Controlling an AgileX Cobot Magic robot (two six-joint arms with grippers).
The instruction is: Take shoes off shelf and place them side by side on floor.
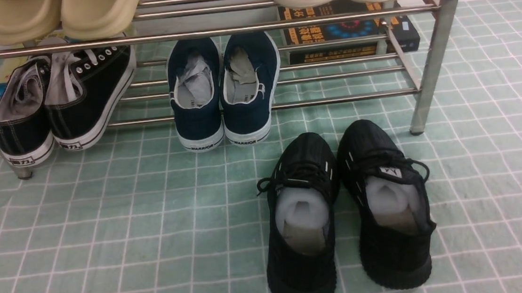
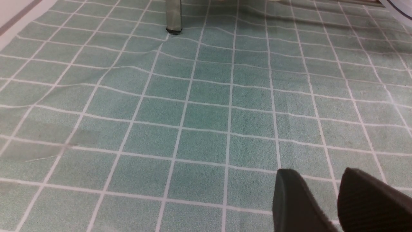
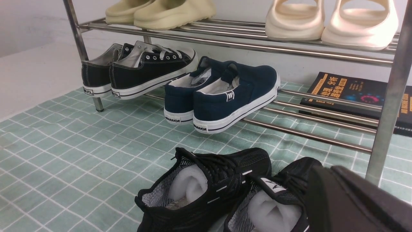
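Front view shows us the shoes (image 1: 347, 212) standing on the floor (image 1: 108, 235) just in front of the shelf (image 1: 437, 51), side by side and nearly touching, toes toward the shelf and heels toward us. Their long axes run roughly parallel, away from the robot, the right-hand one tilted slightly.

We judge the task as good as done, so the relation that matters is how each end effector stands to the pair for a clean retreat. From the right wrist view, the right end effector (image 3: 357, 199) is held well above the floor, back from the right-hand shoe, on the side away from the shelf; its fingers look pressed together, and we see nothing between them. The right arm is clearly the nearer one. Any pull-back should run along the shoe's long axis, away from the shelf, so as not to nudge the heel sideways.

In the left wrist view, the left end effector (image 2: 325, 203) hangs over bare floor, with a clear gap between its fingers and nothing in them. No shoe shows there, only a shelf leg further off, so we take it to be well apart from the pair.
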